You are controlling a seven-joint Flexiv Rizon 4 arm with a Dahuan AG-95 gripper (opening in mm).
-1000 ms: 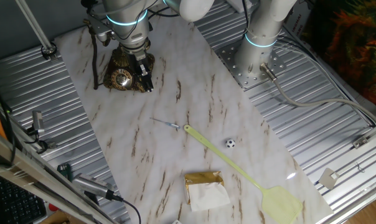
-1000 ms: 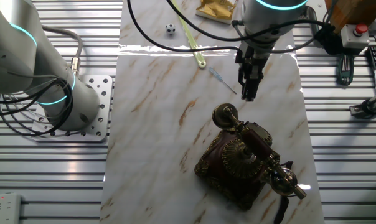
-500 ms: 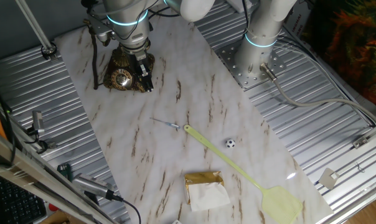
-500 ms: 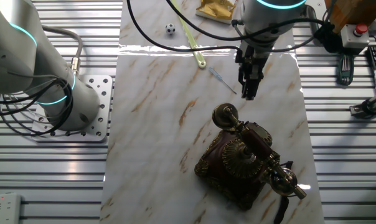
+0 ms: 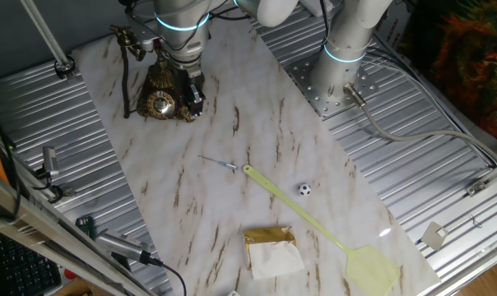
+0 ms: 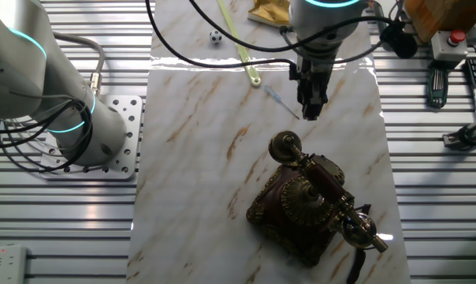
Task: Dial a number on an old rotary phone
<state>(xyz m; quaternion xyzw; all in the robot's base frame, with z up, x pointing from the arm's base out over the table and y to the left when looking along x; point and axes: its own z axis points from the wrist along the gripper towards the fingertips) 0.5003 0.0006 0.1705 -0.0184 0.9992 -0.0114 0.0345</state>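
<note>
The old rotary phone stands at the far left end of the marble sheet, its round brass dial facing the camera. In the other fixed view I see the phone from behind, with the red-and-brass handset lying across its cradle. My gripper hangs point-down just right of the dial and holds nothing. From the other side the gripper is a little in front of the handset's near end, with its fingers together, apart from the phone.
A thin blue-tipped stick, a yellow fly swatter, a small soccer ball and a gold-and-white packet lie on the marble sheet. A second arm's base stands on the ribbed metal table beside it.
The gripper has hardly moved, and its fingertips are about as far from the phone's front as before. The phone and the handset have not moved.
</note>
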